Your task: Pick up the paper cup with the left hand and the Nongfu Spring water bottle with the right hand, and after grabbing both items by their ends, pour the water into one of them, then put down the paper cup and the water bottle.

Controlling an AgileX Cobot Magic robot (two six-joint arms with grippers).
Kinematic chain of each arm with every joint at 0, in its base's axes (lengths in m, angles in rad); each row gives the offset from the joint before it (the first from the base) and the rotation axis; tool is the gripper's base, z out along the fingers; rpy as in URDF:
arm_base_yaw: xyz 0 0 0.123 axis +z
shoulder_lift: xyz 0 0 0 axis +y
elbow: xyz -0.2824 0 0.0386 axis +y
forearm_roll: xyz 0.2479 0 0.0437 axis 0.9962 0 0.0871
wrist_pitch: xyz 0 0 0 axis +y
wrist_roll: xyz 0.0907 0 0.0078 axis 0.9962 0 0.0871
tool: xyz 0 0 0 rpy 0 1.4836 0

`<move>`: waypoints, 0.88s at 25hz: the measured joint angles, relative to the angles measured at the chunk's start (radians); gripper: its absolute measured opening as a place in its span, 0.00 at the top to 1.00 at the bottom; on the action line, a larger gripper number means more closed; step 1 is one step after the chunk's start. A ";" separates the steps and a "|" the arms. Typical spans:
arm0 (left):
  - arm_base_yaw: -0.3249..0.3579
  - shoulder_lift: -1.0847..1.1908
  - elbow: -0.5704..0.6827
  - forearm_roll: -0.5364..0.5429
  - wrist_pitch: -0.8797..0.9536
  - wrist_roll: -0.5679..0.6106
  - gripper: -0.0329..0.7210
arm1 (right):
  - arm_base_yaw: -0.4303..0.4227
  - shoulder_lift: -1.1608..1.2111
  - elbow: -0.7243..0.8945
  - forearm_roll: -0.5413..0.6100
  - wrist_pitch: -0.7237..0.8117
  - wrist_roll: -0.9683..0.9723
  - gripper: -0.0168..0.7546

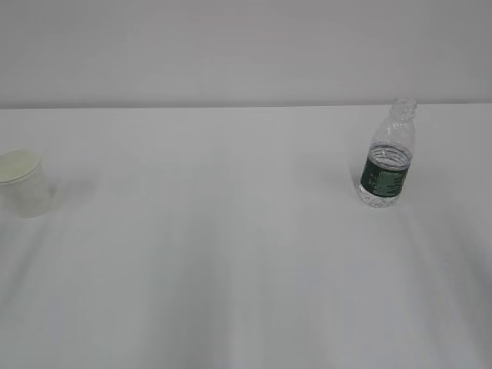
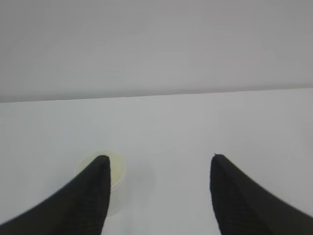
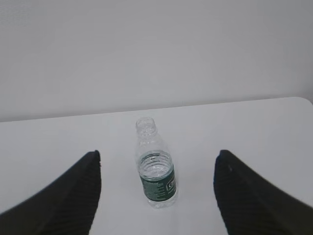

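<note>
The paper cup [image 1: 23, 183] stands upright at the table's far left, white with a pale cream inside. In the left wrist view the paper cup [image 2: 117, 171] is partly hidden behind the left finger of my open left gripper [image 2: 159, 157]. The Nongfu Spring water bottle [image 1: 387, 157] stands upright at the right, uncapped, with water up to about the top of its dark green label. In the right wrist view the bottle [image 3: 155, 166] stands ahead, between the spread fingers of my open right gripper [image 3: 157, 152], untouched. Neither arm shows in the exterior view.
The white table [image 1: 231, 254] meets a pale wall behind it. The table's far right corner [image 3: 305, 100] shows in the right wrist view.
</note>
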 joint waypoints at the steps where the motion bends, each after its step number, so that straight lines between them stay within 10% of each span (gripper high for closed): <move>1: 0.000 0.015 0.000 -0.015 -0.019 0.000 0.35 | 0.000 0.014 0.000 0.002 -0.005 -0.006 0.28; 22: 0.000 0.152 0.084 -0.169 -0.270 0.000 0.40 | 0.148 0.266 0.074 0.038 -0.239 -0.078 0.28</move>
